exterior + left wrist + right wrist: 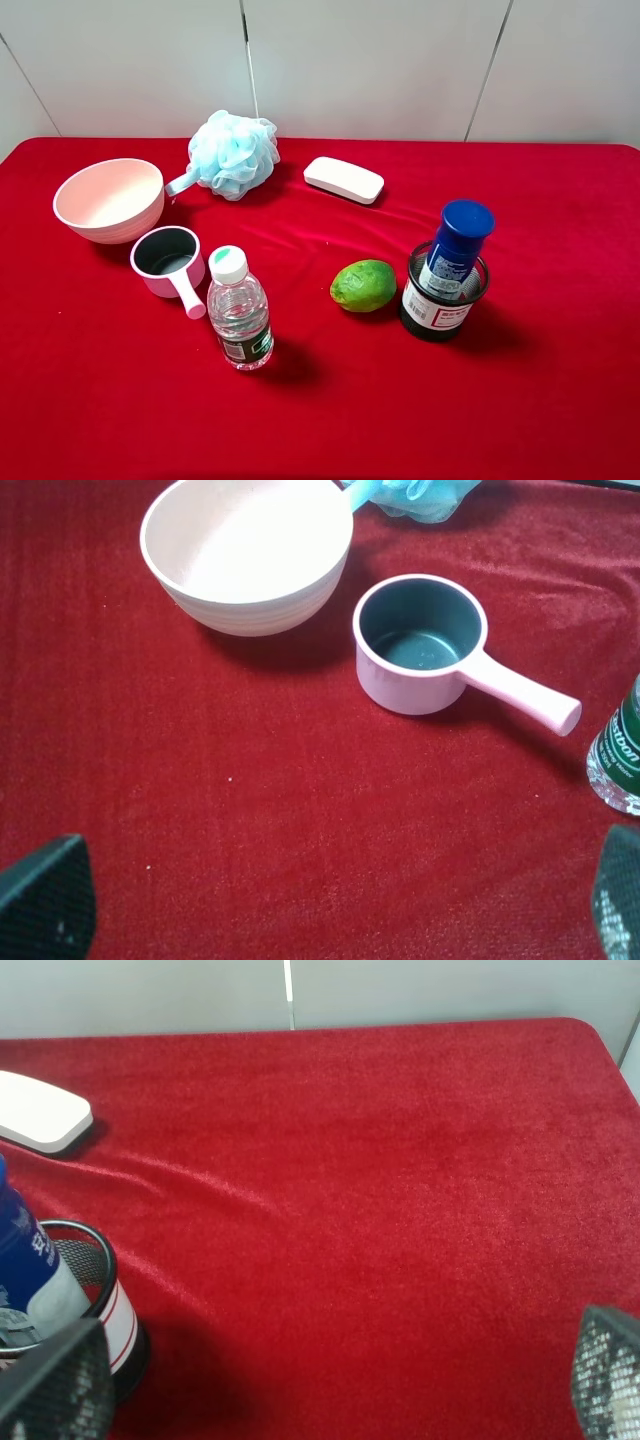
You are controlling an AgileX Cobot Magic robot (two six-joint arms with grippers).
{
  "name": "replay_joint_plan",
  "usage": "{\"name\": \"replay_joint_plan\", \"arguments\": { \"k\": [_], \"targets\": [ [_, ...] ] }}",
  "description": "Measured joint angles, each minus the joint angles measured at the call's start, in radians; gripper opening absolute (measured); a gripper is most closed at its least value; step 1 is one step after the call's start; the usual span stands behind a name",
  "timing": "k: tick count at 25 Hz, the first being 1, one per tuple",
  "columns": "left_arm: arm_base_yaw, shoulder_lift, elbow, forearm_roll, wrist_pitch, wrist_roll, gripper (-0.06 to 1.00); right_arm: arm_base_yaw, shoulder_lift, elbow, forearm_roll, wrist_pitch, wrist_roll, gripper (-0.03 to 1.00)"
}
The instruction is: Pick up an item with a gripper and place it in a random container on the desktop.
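Tabletop (560,400): you have a flat surface under bright red cloth, wrinkled near the middle, running back to a pale panelled wall.
Bowl (108,199): pink, round, on the left toward the back; the largest thing beside you.
Bath sponge (234,153): pale blue mesh puff at the back, just beside the bowl's rim.
Water bottle (239,310): clear, white cap, dark green label, upright in front of the handled cup.
Handled cup (169,262): pale pink outside, dark inside, handle pointing toward the water bottle; it sits close in front of the bowl.
Soap box (343,179): white, flat, rounded, well behind the mesh cup.
Lime (363,285): green, just left of the mesh cup, apart from it.
Mesh cup (443,297): you see a small round black wire cup with a white label on its side, right of centre.
Bottle (456,247): slim, white body, blue label, tall dark-blue cap; it stands inside the mesh cup, leaning against its rim, cap well above it.
Left tool (330,905): fingers spread wide, nothing between them, above bare cloth near the handled cup.
Right tool (330,1380): fingers spread wide, holding nothing, beside the mesh cup.
Hard to see: only blurred fingertips show in each wrist view; neither tool appears in the high view.
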Motion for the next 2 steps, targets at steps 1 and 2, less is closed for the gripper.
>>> {"name": "replay_joint_plan", "arguments": {
  "k": [1, 2],
  "targets": [
    [0.000, 0.000, 0.000, 0.000, 0.000, 0.000, 0.99, 0.000, 0.000, 0.000, 0.000, 0.000, 0.000, 0.69],
    [0.000, 0.000, 0.000, 0.000, 0.000, 0.000, 0.99, 0.000, 0.000, 0.000, 0.000, 0.000, 0.000, 0.69]
  ]
}}
